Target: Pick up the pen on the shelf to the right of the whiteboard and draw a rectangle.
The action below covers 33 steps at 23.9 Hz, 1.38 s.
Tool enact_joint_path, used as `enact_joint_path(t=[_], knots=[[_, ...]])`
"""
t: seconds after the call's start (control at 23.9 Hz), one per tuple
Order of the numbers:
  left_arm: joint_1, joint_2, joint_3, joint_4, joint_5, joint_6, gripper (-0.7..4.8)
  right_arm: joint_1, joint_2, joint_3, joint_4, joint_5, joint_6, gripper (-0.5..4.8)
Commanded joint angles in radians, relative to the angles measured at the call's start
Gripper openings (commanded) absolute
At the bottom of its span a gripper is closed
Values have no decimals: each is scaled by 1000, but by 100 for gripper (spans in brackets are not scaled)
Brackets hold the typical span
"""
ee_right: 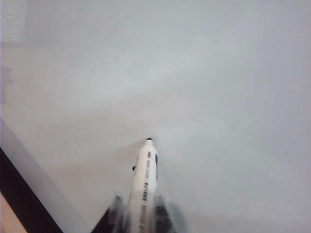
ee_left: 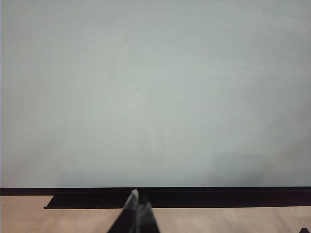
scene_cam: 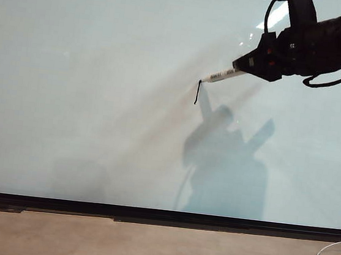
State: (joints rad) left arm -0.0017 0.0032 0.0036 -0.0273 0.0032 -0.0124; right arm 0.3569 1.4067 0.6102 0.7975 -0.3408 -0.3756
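The pale whiteboard (scene_cam: 100, 95) fills nearly the whole exterior view. My right gripper (scene_cam: 247, 63) reaches in from the upper right and is shut on the pen (scene_cam: 223, 76), a slim white marker with dark print. The pen's dark tip touches the board at the top of a short black vertical stroke (scene_cam: 197, 92), the only part of the rectangle that shows. In the right wrist view the pen (ee_right: 146, 179) sticks out between the blurred fingertips of the right gripper (ee_right: 140, 209), tip on the board (ee_right: 204, 87). My left gripper (ee_left: 138, 201) is shut and empty, low before the board's black lower frame (ee_left: 194, 194).
A black lower frame (scene_cam: 160, 215) runs along the board's bottom edge, above a tan surface (scene_cam: 144, 247). A white cable (scene_cam: 328, 253) lies at the lower right. The arm's shadow (scene_cam: 228, 165) falls on the board below the pen.
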Motion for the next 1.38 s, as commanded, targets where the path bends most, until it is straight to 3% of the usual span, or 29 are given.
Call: enact_joint_path(t=[0.04,0.84,1.38], knots=[[0,0,3,6,0,5,-4,0,-16,5,23,1,0,-4],[0,0,3,6,0,5,-4,2,-29,19,63,2,6,-4],[0,0,3,6,0,5,-4,1,-31,19,48,28,86,-4]])
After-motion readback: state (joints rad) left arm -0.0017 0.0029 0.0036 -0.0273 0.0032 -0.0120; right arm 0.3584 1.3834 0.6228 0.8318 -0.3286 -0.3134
